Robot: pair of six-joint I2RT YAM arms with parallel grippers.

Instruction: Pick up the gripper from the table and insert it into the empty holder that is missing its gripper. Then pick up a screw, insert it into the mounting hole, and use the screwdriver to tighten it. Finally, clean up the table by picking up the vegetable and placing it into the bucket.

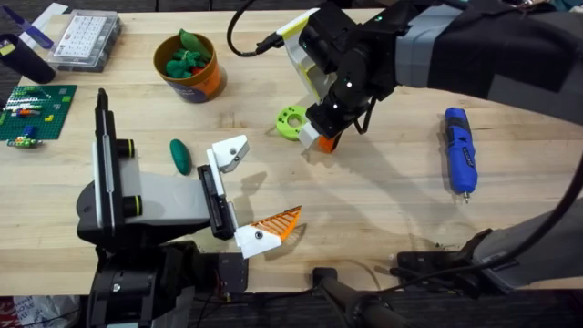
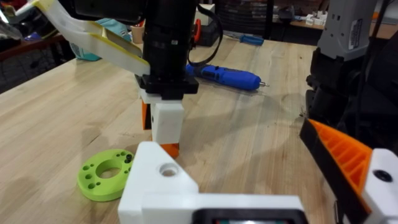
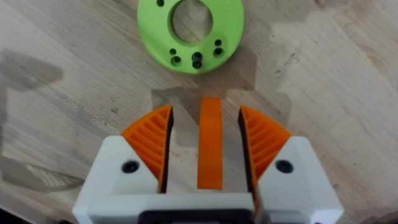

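Observation:
The solid orange gripper [image 3: 210,143] lies flat on the table [image 1: 383,200] beside the lime-green disc. My right gripper [image 1: 321,138] points straight down over it, open, with one orange ribbed pad [image 3: 152,146] on each side and a gap to each. My left gripper [image 1: 260,187] is held well above the table, open. Its fingerless white holder [image 1: 228,153] shows the mounting hole [image 2: 166,169], and its other bracket carries an orange ribbed finger [image 1: 278,221]. The blue screwdriver [image 1: 460,150] lies at the right. The dark green vegetable [image 1: 180,155] lies left of the holder. The orange bucket [image 1: 189,66] stands at the back.
The lime-green disc [image 1: 291,121] with holes sits just behind the right gripper, a small dark screw [image 3: 196,60] standing in it. Bunched green toy vegetables fill the bucket. A clear parts box [image 1: 85,41] and a green baseplate [image 1: 35,114] are at the far left.

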